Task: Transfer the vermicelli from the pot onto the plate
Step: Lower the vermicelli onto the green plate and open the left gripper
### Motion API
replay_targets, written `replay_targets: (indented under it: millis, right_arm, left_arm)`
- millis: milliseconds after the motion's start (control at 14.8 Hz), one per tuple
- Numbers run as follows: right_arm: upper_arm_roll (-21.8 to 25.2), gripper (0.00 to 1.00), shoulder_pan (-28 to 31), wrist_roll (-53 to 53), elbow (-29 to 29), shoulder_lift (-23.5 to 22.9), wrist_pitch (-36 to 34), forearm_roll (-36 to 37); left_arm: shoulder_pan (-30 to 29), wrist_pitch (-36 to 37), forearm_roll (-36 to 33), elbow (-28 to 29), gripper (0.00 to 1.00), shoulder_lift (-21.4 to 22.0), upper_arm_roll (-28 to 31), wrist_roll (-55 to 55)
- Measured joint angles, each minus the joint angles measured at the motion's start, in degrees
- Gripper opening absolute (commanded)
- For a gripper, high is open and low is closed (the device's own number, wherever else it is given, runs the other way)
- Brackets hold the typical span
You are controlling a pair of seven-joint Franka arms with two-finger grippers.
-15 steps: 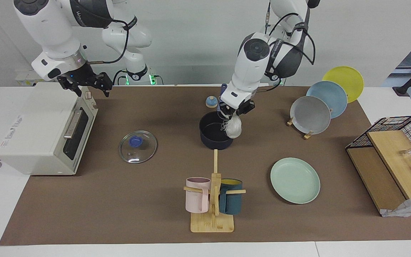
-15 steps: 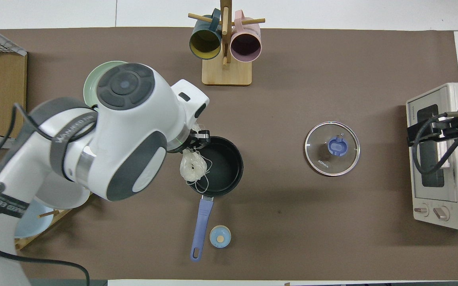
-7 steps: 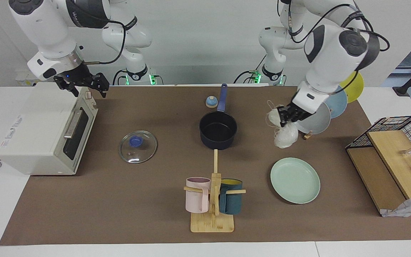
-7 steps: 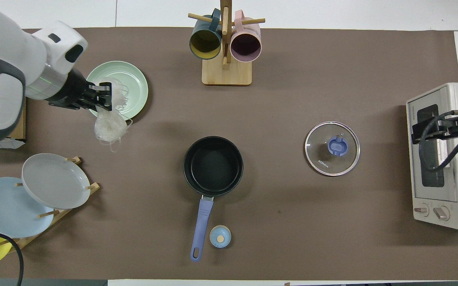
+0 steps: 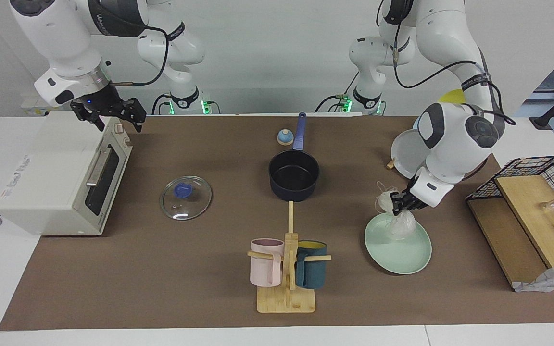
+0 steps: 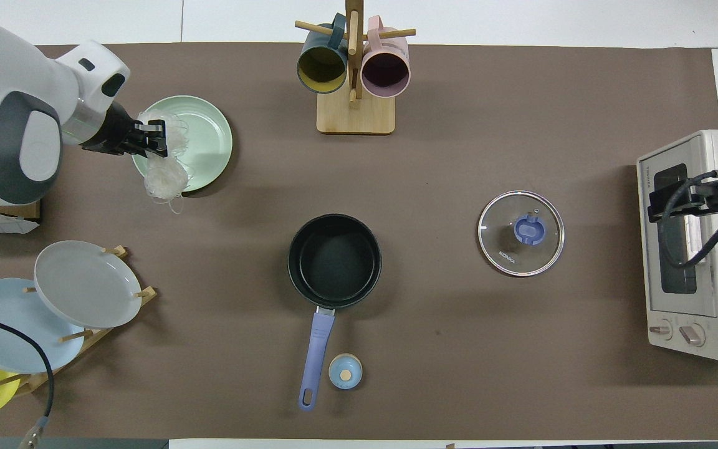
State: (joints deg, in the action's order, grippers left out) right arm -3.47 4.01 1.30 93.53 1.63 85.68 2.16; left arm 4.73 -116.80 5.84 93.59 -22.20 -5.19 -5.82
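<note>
You are most of the way through: the pot (image 5: 294, 179) sits in the middle of the bench (image 5: 209, 288) with its black inside bare and its glass lid (image 5: 185, 197) lying flat on the bench, toward the right arm's end. The vermicelli (image 5: 398, 223) is out of the pot and hangs from your left pincer (image 5: 398, 204), which is clenched on the top of the bundle. The pincer is up in the air over the plate's (image 5: 402, 259) rim on the side nearer the robots, toward the left arm's end of the bench. In the facing view the bottom of the bundle looks to reach the plate's surface, or very nearly; you cannot tell from these views whether it rests there or only dangles just above. In the overhead view part of the bundle hangs outside the rim, so judge it as not yet centred. What is left, by my reading, is to bring the strands fully over the plate, lower them, release the grip and lift away without dragging loose strands off the rim. Your right pincer (image 5: 113, 113) waits over the toaster oven (image 5: 56, 178) at the right arm's end of the bench, its fingers spread and grasping nothing.
</note>
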Motion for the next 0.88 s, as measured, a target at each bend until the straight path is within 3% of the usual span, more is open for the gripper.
replay_targets:
  millis: [270,675,742,810,877]
  right_arm:
    - [1.9,1.00,-1.6,0.0,0.0,0.8,-1.4,0.0]
    - [3.0,1.00,-1.6,0.0,0.0,1.2,-2.2,-0.1]
    - [3.1,1.00,-1.6,0.0,0.0,1.2,-1.6,-0.1]
    - [3.1,1.00,-1.6,0.0,0.0,1.2,-1.3,-0.1]
    - [3.1,1.00,-1.6,0.0,0.0,1.2,-1.2,-0.1]
  left_arm:
    - [0.0,-5.1,0.0,0.0,0.00,-3.2,-0.2,1.9]
    - [-0.4,-8.1,-0.1,0.0,0.00,-4.7,0.0,10.2]
    - [-0.5,-8.7,-0.1,0.0,0.07,-5.0,0.0,10.9]
    - [-0.6,-8.9,-0.1,0.0,0.99,-5.2,0.0,11.8]
    - [-0.6,-8.9,-0.1,0.0,1.00,-5.3,0.0,12.6]
